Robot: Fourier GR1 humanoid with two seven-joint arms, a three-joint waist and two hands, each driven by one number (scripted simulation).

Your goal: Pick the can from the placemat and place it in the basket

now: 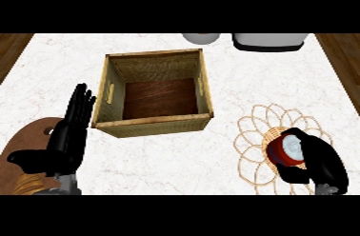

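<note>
1. We're at the grasp: our right hand (pixel 316 159) sits at the lower right of the frame, fingers and thumb curled round the can (pixel 288 149), which shows as a red rim with a pale top.
2. The can is on the placemat (pixel 253 130), a tan looped-wire flower shape at the lower right. We can't tell from this steep angle whether it has left the mat yet.
3. The basket (pixel 155 123) stands open at the upper centre, well apart from the can, up and to the left. Its dark floor shows bare.
4. Our left hand (pixel 70 130) rests at the lower left, fingers straight and pointing up, holding nothing. Beneath it we see a brown board (pixel 32 135).
5. To do this step well, we judge the hand should close evenly on both sides of the can before lifting, so it doesn't tip.
6. Lift straight up first. The placemat's loops could snag a dragged can.
7. Then carry it high enough to clear the basket's near wall, which stands between can and opening.
8. Along the top edge sit a white bowl (pixel 200 38) and a white appliance (pixel 271 41), both out of our path.
</note>
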